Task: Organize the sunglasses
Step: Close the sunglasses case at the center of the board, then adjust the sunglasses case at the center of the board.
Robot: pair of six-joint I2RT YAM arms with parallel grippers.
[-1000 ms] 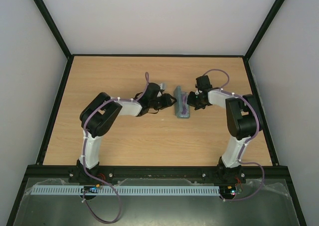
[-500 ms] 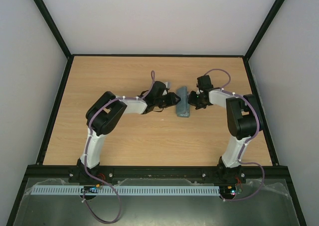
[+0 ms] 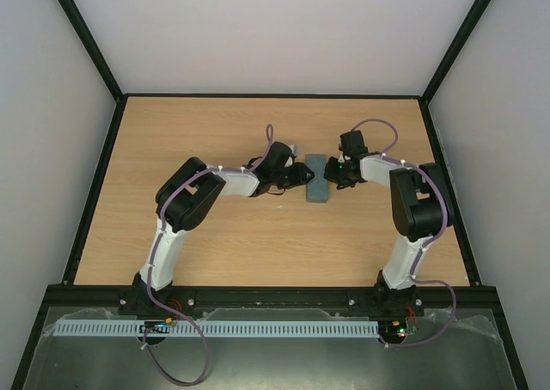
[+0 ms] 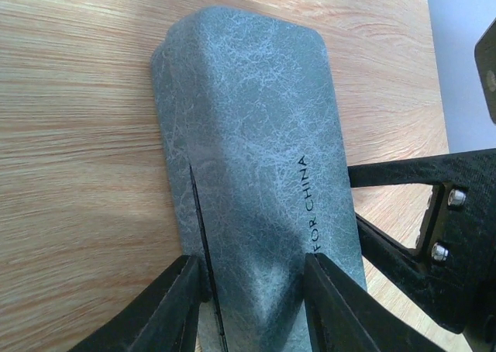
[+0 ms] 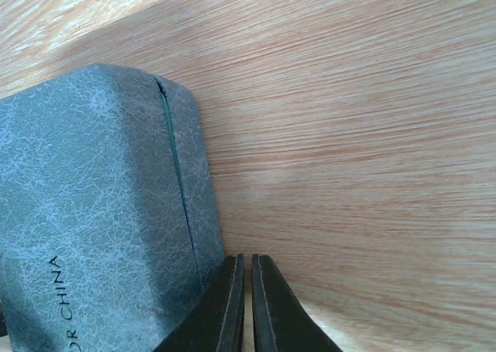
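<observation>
Table (image 3: 172, 149): light wood top, dark frame round it, seen from above. Two robot arms reach in from the near edge & meet at mid-table.
Case (image 3: 317, 178): grey-blue rectangular box w/ crackled leather-look skin. Lies flat at table centre, between the two arms. Lid is down; only a thin dark seam shows along one long side.
L pincer (image 4: 254, 281): partly open, one finger at the case's seam side, the other over the top of its lid, so it's not gripping the case.
R pincer (image 5: 248, 290): fingers pressed together w/ nothing between them. Tips sit at the case's long side near the seam; touching or just beside, can't tell which.
Sunglasses: not visible in any view. Prob. inside the closed case, but that's a guess, as the lid hides the inside.
Progress: looks nearly done, w/ case shut & lying flat. Prob. left: pull both arms back.
Writing: black caps along the case top read "FOR CHINA". Any words ahead of it are cut off in both wrist views. No logo or brand legible.
</observation>
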